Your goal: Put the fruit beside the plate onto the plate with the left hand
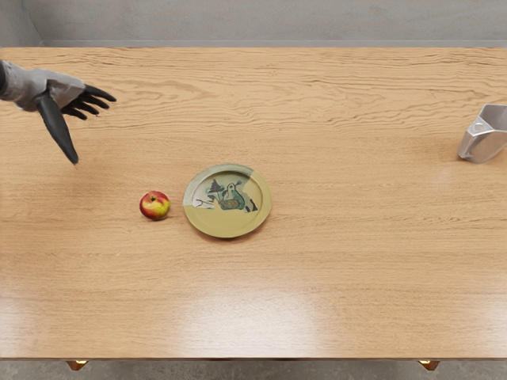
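Fruit: one small round apple, red with a yellow-green patch. It rests on the tabletop just to the left of the plate. A narrow strip of bare wood shows between them, so they are not touching.
Plate: one round ceramic plate with an olive-green rim and a cream centre painted with a dark green bird-like figure. It lies flat near the middle of the tabletop and is the landmark for every place below.
Tabletop: one broad light-wood tabletop with a wavy grain, filling almost the whole view. The plate and the apple both sit on it.
Left robot hand: one, grey at the wrist with dark fingers, far to the upper left of the plate at the picture's left edge. It hovers open, four fingers spread and pointing right, the long thumb angled down, gripping nothing. It is well apart from the apple.
Metal pot or jug: one. It is pale grey, far to the right of the plate and a little higher in the picture, at the right edge.
Table legs: two small brass-coloured tips under the tabletop's front edge, one to the lower left of the plate and one to its lower right.
Count: one fruit, one plate, one robot hand, one metal pot or jug.
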`<control>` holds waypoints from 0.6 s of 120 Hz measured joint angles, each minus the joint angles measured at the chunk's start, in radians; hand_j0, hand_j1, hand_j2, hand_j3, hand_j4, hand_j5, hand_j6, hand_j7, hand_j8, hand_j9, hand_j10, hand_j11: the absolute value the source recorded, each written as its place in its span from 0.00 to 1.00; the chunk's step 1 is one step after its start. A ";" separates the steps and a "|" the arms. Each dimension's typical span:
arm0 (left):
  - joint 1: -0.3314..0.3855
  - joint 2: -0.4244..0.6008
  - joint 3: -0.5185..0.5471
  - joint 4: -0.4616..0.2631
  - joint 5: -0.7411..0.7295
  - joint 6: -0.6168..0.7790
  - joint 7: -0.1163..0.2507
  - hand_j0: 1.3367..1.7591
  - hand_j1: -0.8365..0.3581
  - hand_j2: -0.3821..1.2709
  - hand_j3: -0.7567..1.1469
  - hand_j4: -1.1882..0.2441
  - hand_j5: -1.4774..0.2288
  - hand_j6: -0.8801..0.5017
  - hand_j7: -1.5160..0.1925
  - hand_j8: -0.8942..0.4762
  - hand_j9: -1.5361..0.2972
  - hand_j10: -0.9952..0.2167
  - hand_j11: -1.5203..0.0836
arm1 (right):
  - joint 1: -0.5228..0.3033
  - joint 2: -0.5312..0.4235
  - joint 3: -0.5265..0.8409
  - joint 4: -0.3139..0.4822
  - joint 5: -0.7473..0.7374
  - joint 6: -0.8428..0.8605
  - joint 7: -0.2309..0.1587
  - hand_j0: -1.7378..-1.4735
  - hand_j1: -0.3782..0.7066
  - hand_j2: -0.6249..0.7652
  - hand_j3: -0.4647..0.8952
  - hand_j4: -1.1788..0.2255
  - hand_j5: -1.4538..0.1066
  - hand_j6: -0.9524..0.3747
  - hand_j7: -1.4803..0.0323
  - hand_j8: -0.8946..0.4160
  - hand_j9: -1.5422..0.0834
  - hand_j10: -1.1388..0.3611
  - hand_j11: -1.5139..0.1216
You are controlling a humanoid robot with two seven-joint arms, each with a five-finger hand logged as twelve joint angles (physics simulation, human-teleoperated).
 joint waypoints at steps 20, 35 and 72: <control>-0.004 0.050 -0.023 0.015 0.022 0.000 0.000 0.76 0.95 0.24 0.40 0.80 0.84 0.61 0.86 0.62 0.81 0.79 0.92 | -0.016 0.000 0.001 -0.001 0.000 -0.002 0.000 0.30 0.04 0.45 0.34 0.83 0.92 0.71 0.97 0.67 0.94 0.75 0.92; -0.017 -0.034 -0.028 0.036 0.073 0.000 0.002 0.76 0.96 0.24 0.40 0.80 0.84 0.61 0.86 0.63 0.81 0.79 0.92 | -0.021 0.000 0.001 -0.002 0.000 -0.003 0.000 0.30 0.04 0.45 0.34 0.83 0.92 0.71 0.97 0.67 0.94 0.75 0.92; -0.293 -0.443 0.195 -0.483 -0.171 0.433 0.194 0.76 0.97 0.23 0.40 0.82 0.85 0.62 0.87 0.64 0.82 0.81 0.93 | -0.024 0.000 0.001 -0.002 0.000 -0.003 0.000 0.30 0.04 0.45 0.34 0.83 0.92 0.71 0.97 0.67 0.94 0.75 0.92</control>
